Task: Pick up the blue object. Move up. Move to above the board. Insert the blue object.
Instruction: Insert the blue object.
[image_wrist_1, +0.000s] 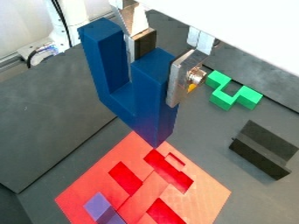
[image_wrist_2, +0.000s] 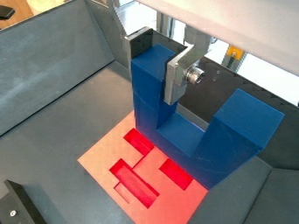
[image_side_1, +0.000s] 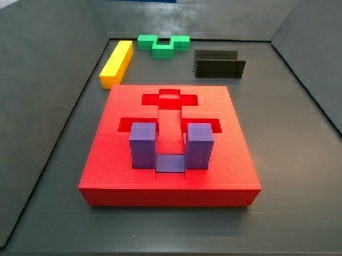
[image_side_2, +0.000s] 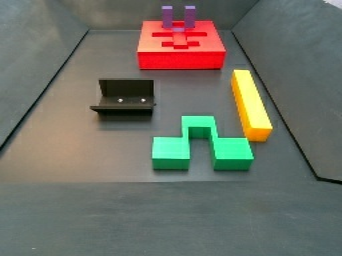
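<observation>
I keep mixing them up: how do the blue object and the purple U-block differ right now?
The blue object is darker and hangs above the board, one prong clamped by the end effector; the purple U-block is lighter and sits on the board. Both are U-shaped, prongs up.

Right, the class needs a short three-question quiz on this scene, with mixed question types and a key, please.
1. True or false: in both wrist views the gripper's fingers are shut on the blue object, holding it in the air over the board.
2. Which piece already sits in the board? A) the purple U-shaped block B) the green block C) the fixture
3. Fill in: the long bar lying on the floor, off the board, is coloured ____.

Key: 1 true; 2 A; 3 yellow.
</observation>
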